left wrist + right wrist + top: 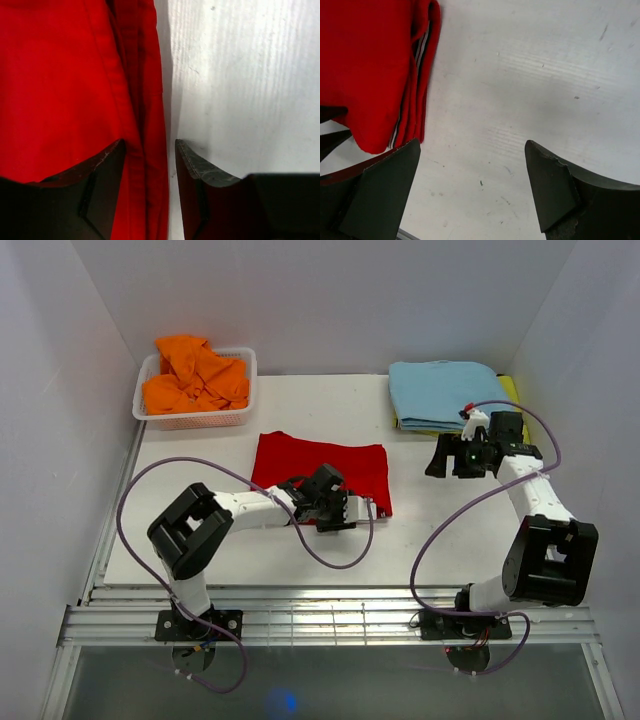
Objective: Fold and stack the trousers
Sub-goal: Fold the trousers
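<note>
The red trousers [320, 465] lie folded in a flat rectangle at the middle of the table. My left gripper [338, 510] is at their near right edge. In the left wrist view the left gripper [150, 145] is partly open, straddling the layered edge of the trousers [65, 85]. One finger is over the fabric and the other over bare table, with a gap beside the fabric. My right gripper [440, 458] hovers to the right of the trousers, wide open and empty [472, 145]. Its view shows the trousers' folded corner [370, 65] with thin white stripes.
A white basket [190, 420] at the back left holds an orange garment [195, 375]. A folded light blue garment [445, 392] lies at the back right on something yellow. White walls close in both sides and the back. The table [450, 530] is white.
</note>
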Controlling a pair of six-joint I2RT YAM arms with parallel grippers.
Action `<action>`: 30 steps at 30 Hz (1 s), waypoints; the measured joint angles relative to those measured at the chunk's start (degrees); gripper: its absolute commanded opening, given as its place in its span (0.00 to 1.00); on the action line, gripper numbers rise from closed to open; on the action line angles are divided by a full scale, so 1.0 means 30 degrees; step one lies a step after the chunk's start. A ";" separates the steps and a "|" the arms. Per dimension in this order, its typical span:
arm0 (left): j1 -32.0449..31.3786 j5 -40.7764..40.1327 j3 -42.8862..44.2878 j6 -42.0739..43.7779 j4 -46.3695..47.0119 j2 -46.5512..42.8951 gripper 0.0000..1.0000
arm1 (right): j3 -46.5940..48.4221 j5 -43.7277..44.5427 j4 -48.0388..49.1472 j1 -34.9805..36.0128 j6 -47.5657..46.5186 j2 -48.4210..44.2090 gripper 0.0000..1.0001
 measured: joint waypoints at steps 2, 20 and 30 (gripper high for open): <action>-0.0087 -0.0306 0.0219 -0.0058 0.0415 0.0372 0.50 | -0.0969 -0.0197 0.0007 0.0044 0.0189 -0.0430 0.90; 0.0583 0.1115 0.3177 -0.3045 -0.0102 0.2397 0.00 | -1.1162 -0.4379 0.8298 -0.0408 0.8218 -0.3155 0.90; 0.2397 0.5115 0.4036 -0.5100 -0.1406 0.2608 0.00 | -1.3974 -0.4415 1.6320 0.0998 1.5351 -0.2127 0.90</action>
